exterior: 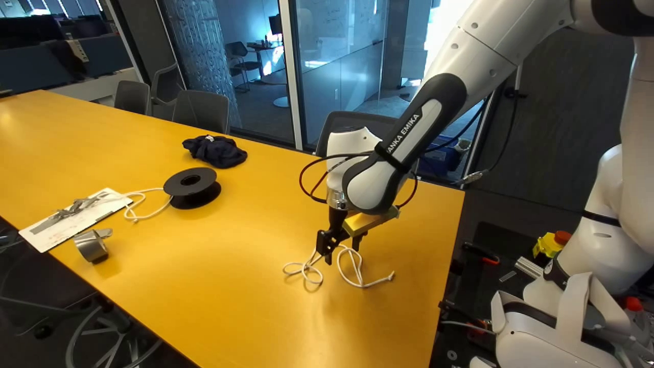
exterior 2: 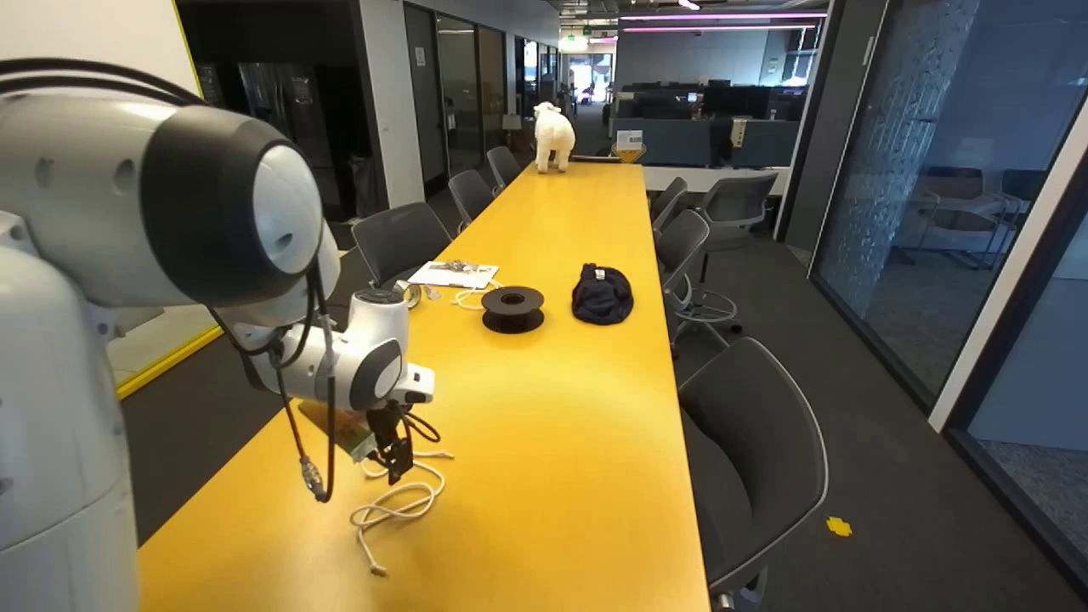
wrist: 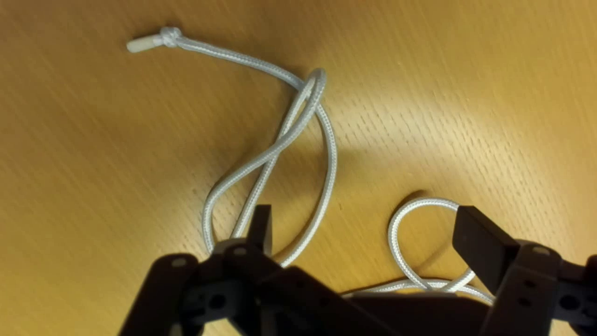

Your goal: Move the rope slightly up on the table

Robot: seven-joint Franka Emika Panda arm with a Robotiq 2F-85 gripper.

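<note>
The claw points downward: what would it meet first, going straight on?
Probably the rope, which shows partly behind the open claw in the wrist view, or else the table; depth is unclear.

Gray chairs (exterior 2: 761, 438) stand near a glass wall (exterior 2: 943, 195).

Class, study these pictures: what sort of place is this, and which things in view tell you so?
Most likely an office, perhaps a meeting area: a long table, chairs along both its sides, and a glass wall beside it.
</note>
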